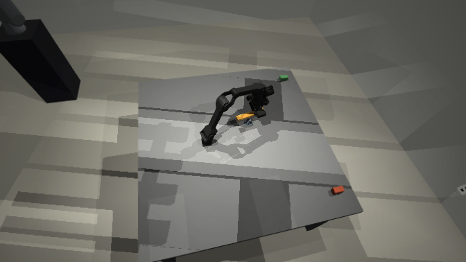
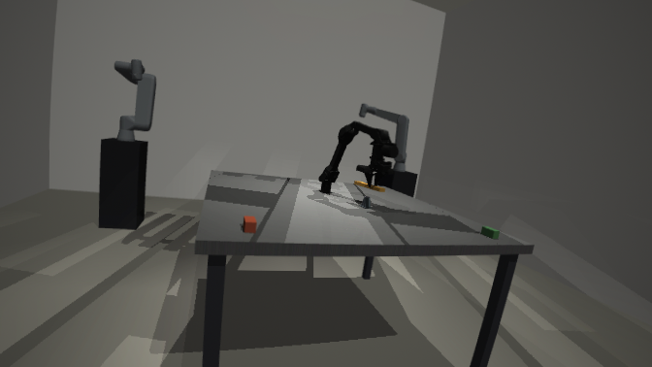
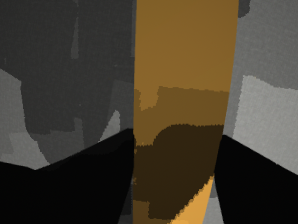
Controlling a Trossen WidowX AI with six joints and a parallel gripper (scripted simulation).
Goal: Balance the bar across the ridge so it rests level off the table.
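Note:
The orange bar (image 1: 244, 116) (image 2: 378, 188) (image 3: 182, 60) is a long flat strip. My gripper (image 1: 257, 111) (image 2: 371, 184) (image 3: 176, 141) is shut on the bar, with one dark finger on each side of it in the wrist view. The bar hangs above the table (image 1: 208, 211) (image 2: 315, 250). The small blue-grey ridge (image 1: 248, 122) (image 2: 366, 202) stands on the table. It shows just below the bar in the top view and apart from the bar in the exterior view. The ridge does not show in the wrist view.
A green block (image 1: 283, 77) (image 2: 490, 232) lies near one table corner. A red block (image 1: 338, 190) (image 2: 249, 224) lies near another. Grey arms on black pedestals (image 1: 41, 69) (image 2: 122, 184) stand off the table. Strong shadow bands cross the table top.

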